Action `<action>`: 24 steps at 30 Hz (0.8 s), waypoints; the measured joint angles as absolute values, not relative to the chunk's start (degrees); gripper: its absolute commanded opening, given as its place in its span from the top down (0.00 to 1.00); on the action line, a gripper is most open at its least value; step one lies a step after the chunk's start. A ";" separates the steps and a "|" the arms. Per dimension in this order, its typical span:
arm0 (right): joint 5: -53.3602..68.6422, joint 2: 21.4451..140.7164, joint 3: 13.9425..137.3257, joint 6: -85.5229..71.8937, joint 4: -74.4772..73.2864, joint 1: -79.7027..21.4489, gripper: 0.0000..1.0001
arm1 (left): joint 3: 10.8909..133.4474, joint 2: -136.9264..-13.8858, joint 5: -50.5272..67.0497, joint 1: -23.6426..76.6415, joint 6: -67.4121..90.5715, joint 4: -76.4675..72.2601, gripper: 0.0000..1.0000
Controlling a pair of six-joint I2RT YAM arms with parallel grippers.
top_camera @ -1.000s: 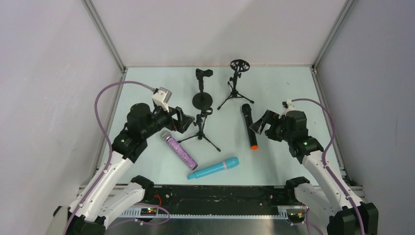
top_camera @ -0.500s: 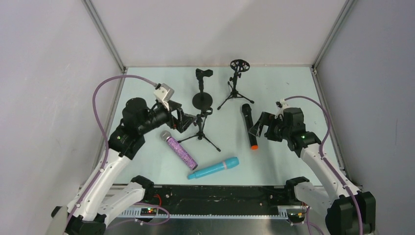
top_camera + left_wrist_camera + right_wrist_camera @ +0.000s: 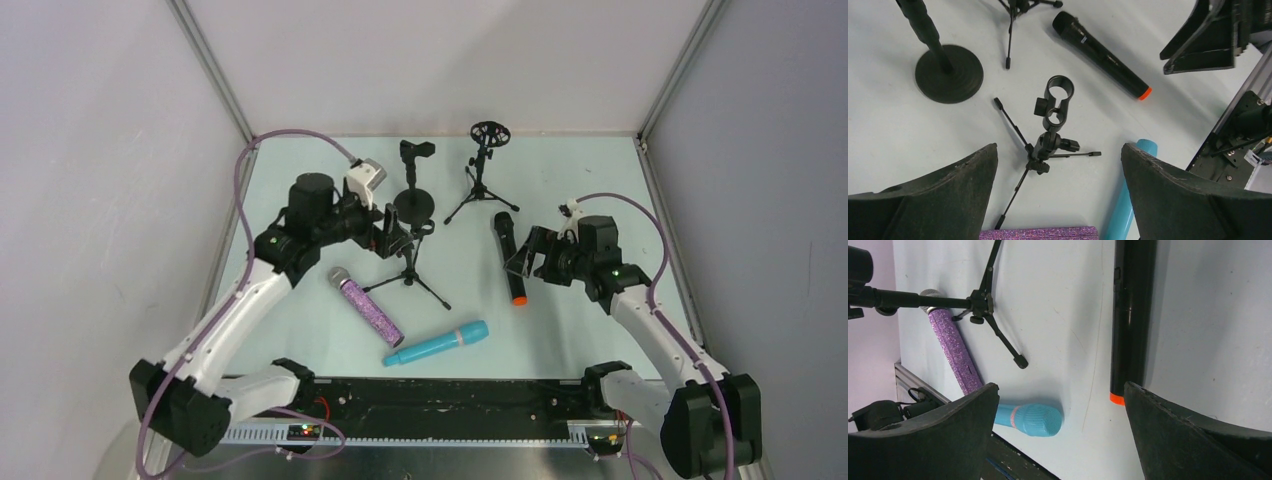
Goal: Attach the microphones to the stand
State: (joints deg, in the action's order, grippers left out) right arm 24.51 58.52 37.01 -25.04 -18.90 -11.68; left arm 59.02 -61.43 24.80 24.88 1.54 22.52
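Observation:
Three microphones lie on the table: purple glitter [image 3: 366, 306], turquoise [image 3: 437, 343] and black with an orange end [image 3: 508, 258]. None is in a stand. My left gripper [image 3: 392, 240] is open and empty, above the small tripod stand [image 3: 410, 258]. Its clip [image 3: 1058, 97] shows between the fingers in the left wrist view. My right gripper [image 3: 522, 258] is open and empty, just right of the black mic [image 3: 1130, 315]. The turquoise mic head [image 3: 1034, 419] and purple mic [image 3: 954, 351] also show in the right wrist view.
A round-base stand [image 3: 413, 186] and a tripod stand with a ring mount [image 3: 484, 170] stand at the back. White walls enclose the table on three sides. A black rail [image 3: 440, 395] runs along the near edge.
My left arm has shifted slightly to the right, its gripper still over the small tripod stand. My right gripper has stayed beside the black mic. The mics have not moved.

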 measured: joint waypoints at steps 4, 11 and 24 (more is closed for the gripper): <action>25.76 59.37 37.12 -24.84 -17.37 -11.33 0.00 | 60.45 -66.81 24.34 25.19 1.76 23.44 0.01; 28.03 63.81 37.23 -24.95 -15.27 -10.63 0.00 | 63.31 -74.08 20.93 28.05 1.98 24.03 0.09; 28.88 66.76 37.23 -24.97 -14.20 -10.66 0.00 | 66.57 -82.13 12.93 31.46 1.80 25.15 0.37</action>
